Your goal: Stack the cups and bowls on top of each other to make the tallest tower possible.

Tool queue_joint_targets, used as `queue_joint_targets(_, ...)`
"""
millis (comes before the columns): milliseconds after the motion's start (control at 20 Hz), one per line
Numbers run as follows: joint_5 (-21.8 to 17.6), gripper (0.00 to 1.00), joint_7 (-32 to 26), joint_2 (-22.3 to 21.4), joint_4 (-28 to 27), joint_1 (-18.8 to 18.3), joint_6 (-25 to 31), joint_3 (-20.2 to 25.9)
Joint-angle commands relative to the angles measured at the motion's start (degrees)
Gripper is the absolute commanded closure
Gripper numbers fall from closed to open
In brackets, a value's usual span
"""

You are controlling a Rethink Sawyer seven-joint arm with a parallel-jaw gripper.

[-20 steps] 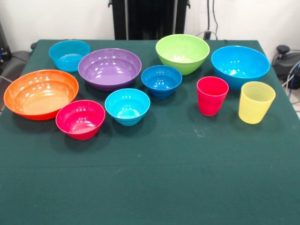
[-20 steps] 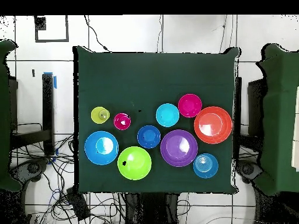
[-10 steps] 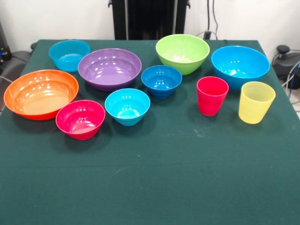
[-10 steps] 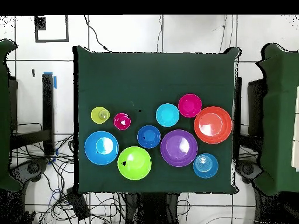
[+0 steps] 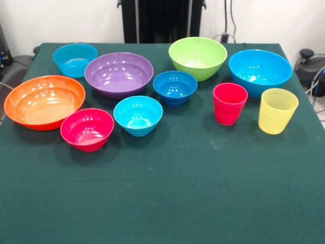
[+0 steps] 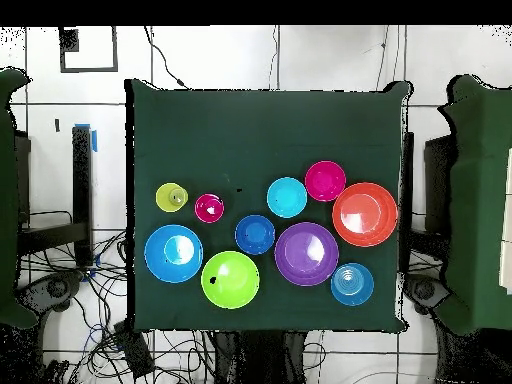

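Observation:
All cups and bowls stand apart on the green table; no tower stands. In the front view: orange bowl (image 5: 44,101), purple bowl (image 5: 119,74), lime green bowl (image 5: 197,57), pink-red bowl (image 5: 87,129), cyan bowl (image 5: 137,115), dark blue bowl (image 5: 175,87), bright blue bowl (image 5: 260,71), far-left cyan bowl (image 5: 74,59), red-pink cup (image 5: 229,103), yellow cup (image 5: 277,111). In the overhead view: yellow cup (image 6: 172,197), red-pink cup (image 6: 209,208), lime green bowl (image 6: 230,279), orange bowl (image 6: 364,214). The gripper shows in neither view.
The robot's black pedestal (image 5: 162,20) stands behind the table's far edge. The green tabletop (image 5: 167,193) stretches towards the camera in front of the bowls. Cables (image 6: 110,330) lie on the floor around the table in the overhead view.

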Motion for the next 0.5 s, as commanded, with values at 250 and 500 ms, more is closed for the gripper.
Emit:
queue_joint_targets(250,-1.4,0.0,9.88,5.22,4.2,-0.55,-5.14,5.55)
queue_joint_targets(500,-1.05,0.0,10.15,6.38,4.33,-0.31,-6.53,5.71)
